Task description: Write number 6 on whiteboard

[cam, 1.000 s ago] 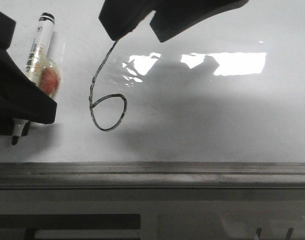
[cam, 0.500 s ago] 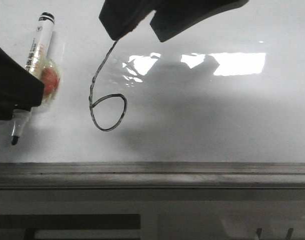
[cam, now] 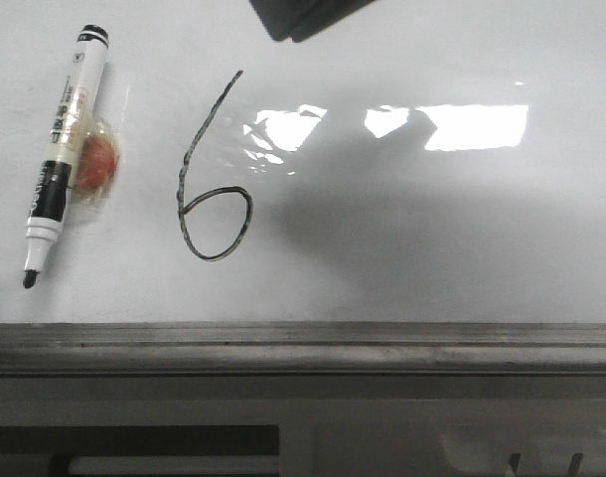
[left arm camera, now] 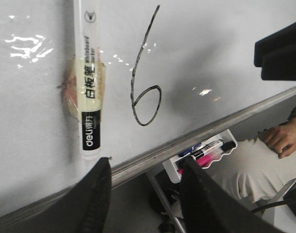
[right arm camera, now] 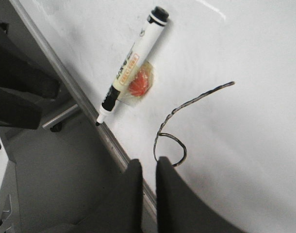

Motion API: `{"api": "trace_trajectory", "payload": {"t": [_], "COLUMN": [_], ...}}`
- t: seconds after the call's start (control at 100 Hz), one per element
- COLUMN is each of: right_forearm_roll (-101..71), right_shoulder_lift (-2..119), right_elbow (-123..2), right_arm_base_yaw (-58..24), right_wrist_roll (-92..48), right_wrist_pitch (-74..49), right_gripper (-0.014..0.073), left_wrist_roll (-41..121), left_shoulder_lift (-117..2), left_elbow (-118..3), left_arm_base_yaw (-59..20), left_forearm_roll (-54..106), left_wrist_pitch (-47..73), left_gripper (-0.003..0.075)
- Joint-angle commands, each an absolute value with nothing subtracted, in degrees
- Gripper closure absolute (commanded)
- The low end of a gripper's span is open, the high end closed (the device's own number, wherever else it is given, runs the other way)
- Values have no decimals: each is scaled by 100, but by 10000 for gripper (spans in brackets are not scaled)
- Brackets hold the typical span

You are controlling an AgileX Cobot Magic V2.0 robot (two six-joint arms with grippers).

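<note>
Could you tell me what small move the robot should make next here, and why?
Probably just keep both arms backing away and stop. The number 6 looks complete on the whiteboard, and the marker lies uncapped beside it, apart from both end effectors. The left end effector is open and empty; the right end effector holds nothing.

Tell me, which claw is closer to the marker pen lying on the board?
Left. The left claw hangs open just off the tip of the marker; the right claw is beyond the 6.
</note>
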State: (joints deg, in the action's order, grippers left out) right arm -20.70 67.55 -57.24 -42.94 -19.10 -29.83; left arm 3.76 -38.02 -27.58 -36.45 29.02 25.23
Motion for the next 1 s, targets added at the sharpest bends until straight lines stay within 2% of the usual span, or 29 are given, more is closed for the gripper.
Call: {"api": "trace_trajectory", "payload": {"t": [0.0,0.09,0.12,0.41,0.7,0.99], "right_forearm_roll": [-2044,-1964,-1924,-1876,-1784,-1784], "right_shoulder_lift": [6419,6161,6030,4515,2387,1191], "right_elbow": [-5835,-5672,-5593,-4086,-2061,-814], "right_arm_base_yaw": [-4258,-4258,-4258,-4258,-4258,-4258], "right_wrist_roll": [-1969,-1969,-1969,-1969,-1969,-1969], "right_wrist_pitch": [-2490,-2231,-2134,-953,531,957], "right_gripper": [663,663,663,663,663,663], "left_wrist_roll": [373,373,373,533,574,574], "left_shoulder_lift": [-3543,-3159,-3074,-1653,-175,78], "left_elbow": [-2922,-2922,-2922,-2556,-1706,-1542], "left_arm_base_yaw": [-3621,-3621,-3621,-3621,-3621,-3621], "left_forearm_roll": [2942,2855,2825,2423,2178,2217], "left_wrist_pitch": [2274,2252,2237,1549,1562,1562], "left_gripper": [534,708,742,741,741,741]}}
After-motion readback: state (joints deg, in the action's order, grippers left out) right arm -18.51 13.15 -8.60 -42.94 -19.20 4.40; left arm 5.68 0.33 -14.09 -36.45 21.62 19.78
